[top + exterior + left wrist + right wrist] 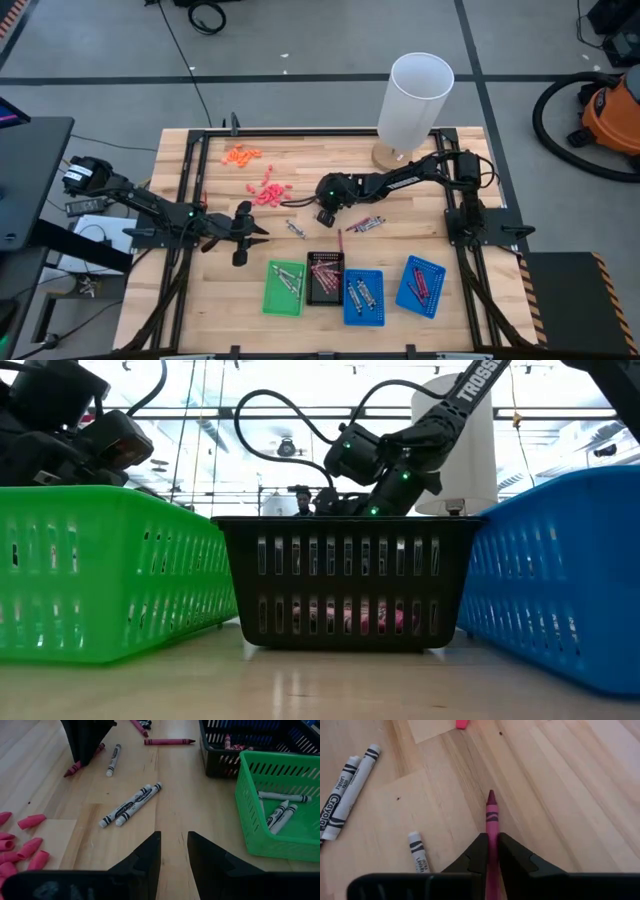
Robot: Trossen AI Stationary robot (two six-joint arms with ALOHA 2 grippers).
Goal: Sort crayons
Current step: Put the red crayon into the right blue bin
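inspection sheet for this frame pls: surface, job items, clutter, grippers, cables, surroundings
Surface: wooden table, bare wood between items.
Job's things: grey crayons in green tray; reddish ones in black tray; two blue trays hold some; grey pair and others loose.
Clutter: orange bits, pink bits.
Grippers: right gripper closed on pink crayon at the tabletop; left gripper open, empty.
Cables: black loops on right arm.
Surroundings: white cylinder, orange vacuum.

Pink crayon [491, 827]: rear end sticking out past the right pincer [490, 851] fingers. Grey crayon [417, 851]: cut off behind the pincer body.
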